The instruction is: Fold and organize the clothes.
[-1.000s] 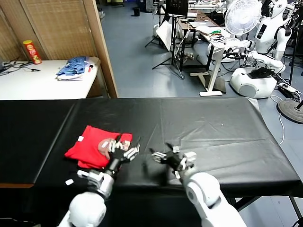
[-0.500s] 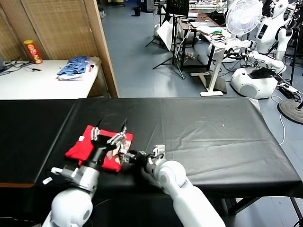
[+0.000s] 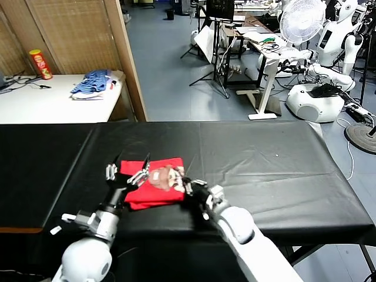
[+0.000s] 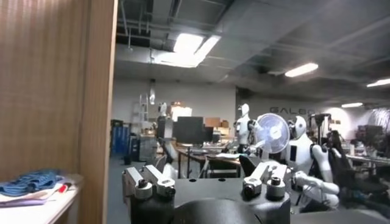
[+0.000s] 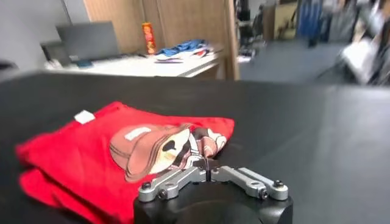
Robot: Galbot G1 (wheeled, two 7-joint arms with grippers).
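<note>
Here the red T-shirt [image 3: 154,182] lies folded into a small bundle on the black bench [image 3: 264,170], toward the bench's near edge and left of its middle, with the cartoon print [image 3: 166,176] facing up on the bundle's right part. The right claw [image 3: 187,185] sits low at the T-shirt's right edge, right beside the print; in the right wrist view its fingertips [image 5: 207,163] are pressed together at the near rim of the print [image 5: 161,148], and whether any cloth is pinched between them cannot be told, since the tips meet just where the fabric begins. The rest of the T-shirt [image 5: 79,152] spreads away from that claw, with a small white label [image 5: 83,117] at its far corner. The left claw [image 3: 126,174] stands over the T-shirt's left part with its fingers spread wide apart and nothing between them; in the left wrist view its two fingers [image 4: 149,189] point up toward the room rather than down at the cloth. Beyond the T-shirt, on a white side table [image 3: 53,106], rest a blue-and-white pile of fabric [image 3: 91,83] and a red-and-yellow can [image 3: 40,64], well apart from the bench's load.
</note>
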